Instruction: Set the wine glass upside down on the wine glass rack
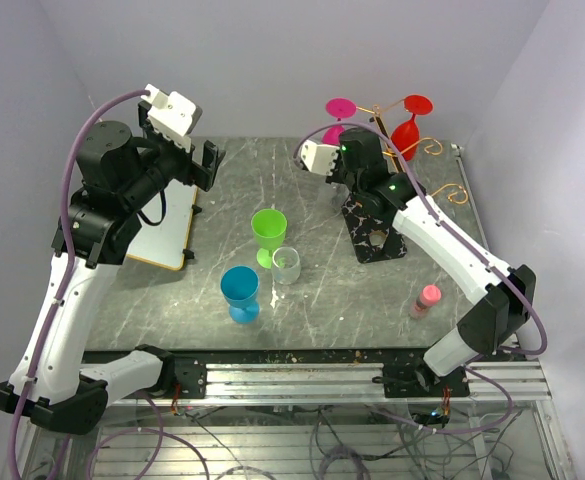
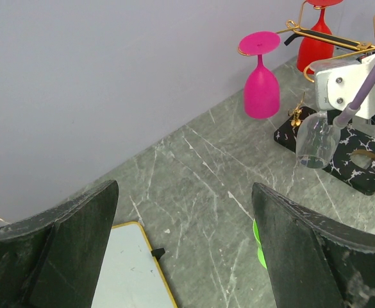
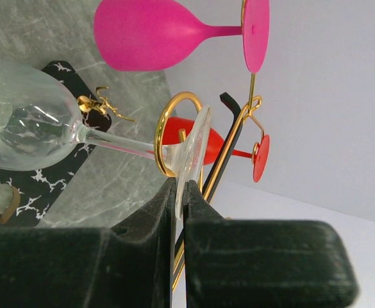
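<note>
My right end effector pinches the foot of the inverted wine glass with its stem already in an arm of the wine glass rack. Next I must let go of the foot. The left end effector is wide open and empty.

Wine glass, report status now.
Right claw shut on clear wine glass foot, bowl down at rack. Left claw open, empty. Pink glass, red glass hang alongside.
</note>
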### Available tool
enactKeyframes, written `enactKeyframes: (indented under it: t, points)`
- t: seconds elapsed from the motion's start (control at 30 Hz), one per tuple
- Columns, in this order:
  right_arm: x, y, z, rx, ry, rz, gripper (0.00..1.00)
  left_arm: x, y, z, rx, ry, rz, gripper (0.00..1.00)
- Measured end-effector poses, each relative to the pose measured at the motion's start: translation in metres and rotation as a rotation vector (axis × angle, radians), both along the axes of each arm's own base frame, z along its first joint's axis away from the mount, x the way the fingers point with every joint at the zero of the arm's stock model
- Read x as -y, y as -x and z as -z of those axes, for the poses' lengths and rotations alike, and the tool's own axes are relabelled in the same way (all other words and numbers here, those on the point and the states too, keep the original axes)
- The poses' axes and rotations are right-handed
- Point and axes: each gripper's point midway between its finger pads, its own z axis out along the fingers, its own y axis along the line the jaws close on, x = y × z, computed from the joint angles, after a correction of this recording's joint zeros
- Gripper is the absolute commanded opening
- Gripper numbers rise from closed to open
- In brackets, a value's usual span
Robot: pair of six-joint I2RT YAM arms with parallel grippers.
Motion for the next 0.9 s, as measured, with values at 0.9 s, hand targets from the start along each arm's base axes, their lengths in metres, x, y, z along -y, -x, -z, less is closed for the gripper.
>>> enactKeyframes:
  t: [0.9]
  points:
    - [0.012,0.006,0.007,-0.006,0.014,0.021,0.2,0.002,-0.003,0.003,-0.009,-0.003,0.009,0.95]
